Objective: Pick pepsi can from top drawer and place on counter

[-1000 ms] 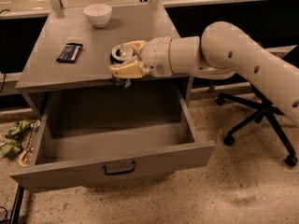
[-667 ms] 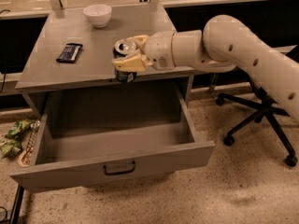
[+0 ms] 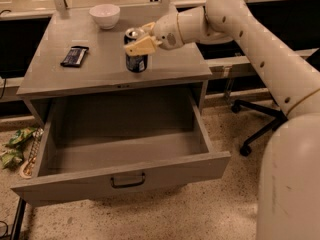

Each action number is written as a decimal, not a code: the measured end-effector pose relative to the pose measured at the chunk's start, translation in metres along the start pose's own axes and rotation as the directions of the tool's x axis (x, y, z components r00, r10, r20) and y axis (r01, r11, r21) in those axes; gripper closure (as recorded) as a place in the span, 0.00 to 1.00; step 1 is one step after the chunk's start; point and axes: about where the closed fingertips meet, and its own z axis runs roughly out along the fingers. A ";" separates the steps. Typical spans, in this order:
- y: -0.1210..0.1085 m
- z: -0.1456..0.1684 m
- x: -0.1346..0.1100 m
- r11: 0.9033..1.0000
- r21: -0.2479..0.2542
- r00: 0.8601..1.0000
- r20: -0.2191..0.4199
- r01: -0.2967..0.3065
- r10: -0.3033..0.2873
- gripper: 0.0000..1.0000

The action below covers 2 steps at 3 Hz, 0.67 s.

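Currently the gripper (image 3: 137, 39) is over the counter (image 3: 100, 71), its two fingers clamped on the upper part of the pepsi can (image 3: 136, 63). The can hangs upright directly beneath the gripper, base at the counter surface; contact cannot be confirmed. The top drawer (image 3: 125, 176) stands open below the gripper. A black packet (image 3: 74, 55) lies left of the gripper as viewed, and a white bowl (image 3: 105, 15) sits behind it.
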 end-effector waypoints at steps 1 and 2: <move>-0.043 -0.018 -0.043 0.996 0.072 0.998 0.040 0.047 -0.050 1.00; -0.066 -0.017 -0.052 0.993 0.104 0.997 0.058 0.047 -0.053 1.00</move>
